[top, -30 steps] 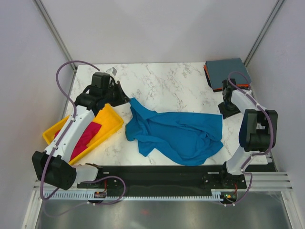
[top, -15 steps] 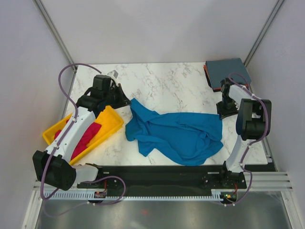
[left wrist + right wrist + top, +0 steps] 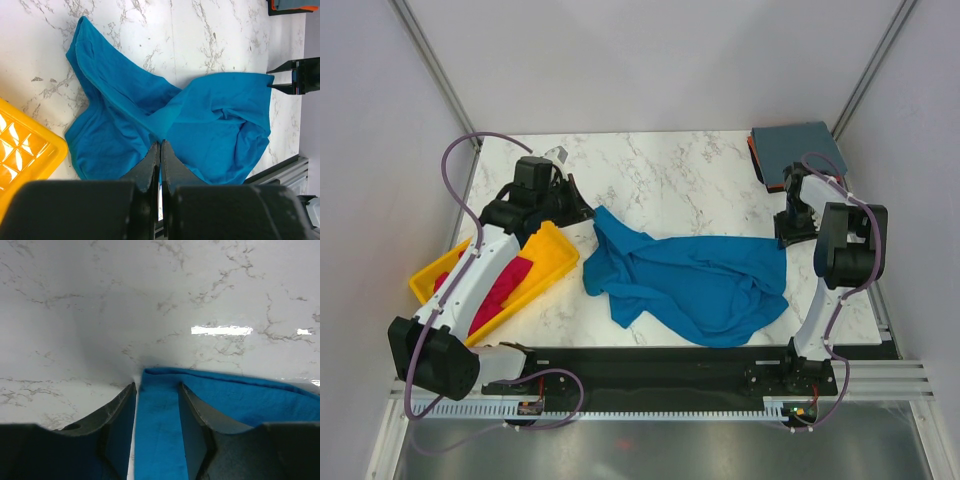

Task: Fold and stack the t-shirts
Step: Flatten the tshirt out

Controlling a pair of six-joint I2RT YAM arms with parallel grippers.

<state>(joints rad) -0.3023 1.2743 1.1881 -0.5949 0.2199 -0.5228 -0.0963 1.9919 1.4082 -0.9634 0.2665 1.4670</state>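
The bright blue t-shirt (image 3: 690, 280) lies crumpled across the middle of the marble table. My right gripper (image 3: 156, 385) is open and low at the shirt's right corner (image 3: 782, 242), with the blue hem (image 3: 160, 430) lying between its fingers and a gap on the left side. My left gripper (image 3: 160, 144) is shut on nothing and hangs above the shirt's left part, near the tray. A magenta-red t-shirt (image 3: 500, 285) lies in the tray. A folded slate grey-blue t-shirt (image 3: 798, 150) rests on an orange one (image 3: 754, 158) at the back right.
The yellow plastic tray (image 3: 558, 245) sits at the left under my left arm and shows in the left wrist view as a yellow corner (image 3: 25, 150). The folded stack (image 3: 287, 5) occupies the back right corner. Bare marble (image 3: 670, 175) lies behind the blue shirt.
My right arm has swung its elbow in and brought the gripper slightly left onto the shirt's right corner. The left arm has shifted only slightly. The blue shirt has not moved.
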